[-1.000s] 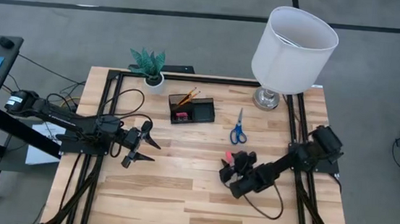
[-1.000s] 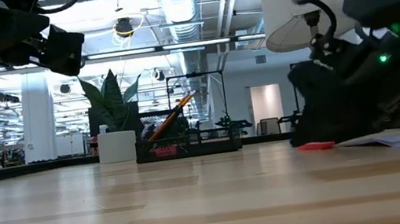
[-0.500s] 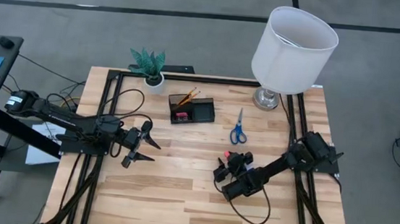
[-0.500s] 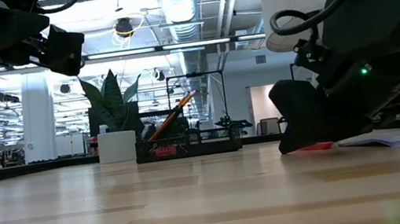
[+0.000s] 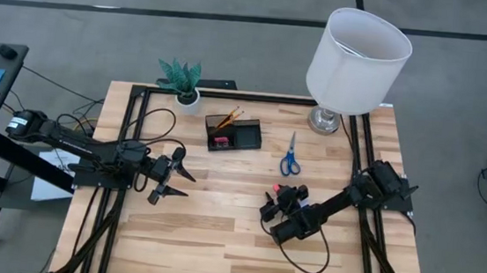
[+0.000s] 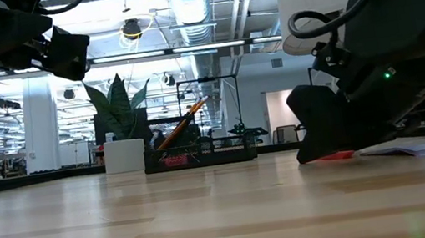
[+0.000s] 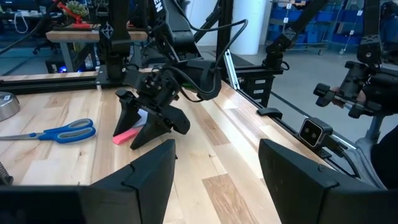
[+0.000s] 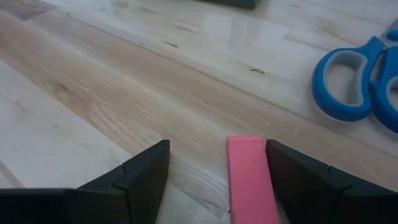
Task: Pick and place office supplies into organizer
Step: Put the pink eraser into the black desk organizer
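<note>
A small pink eraser (image 8: 247, 177) lies flat on the wood a little nearer than the blue-handled scissors (image 5: 290, 155). My right gripper (image 8: 217, 150) is open and slants down onto the table, one finger on each side of the eraser. The eraser lies close along one finger (image 8: 292, 174). The black organizer (image 5: 232, 133) stands at the far middle with orange pencils (image 5: 227, 117) leaning in its cup. A pale pad (image 6: 418, 147) lies flat under my right arm in the low view. My left gripper (image 5: 169, 176) hangs open over the table's left part. My right gripper straddles the eraser lengthwise, its fingertips low at the table. One finger stands hard by the eraser's long side (image 8: 262, 168). I cannot tell whether it touches the eraser. The eraser lies flat on the wood.
A white-shaded lamp (image 5: 357, 54) stands at the far right, and a potted plant (image 5: 182, 85) at the far left. Black frame rails run along both sides of the table. Bare wood lies between the two arms and along the near edge.
My right gripper has tipped farther down and shifted a little toward the table's left edge. Its fingertips have sunk to the table around the eraser, and it has kept still for the last half second. The eraser has stayed where it was.
</note>
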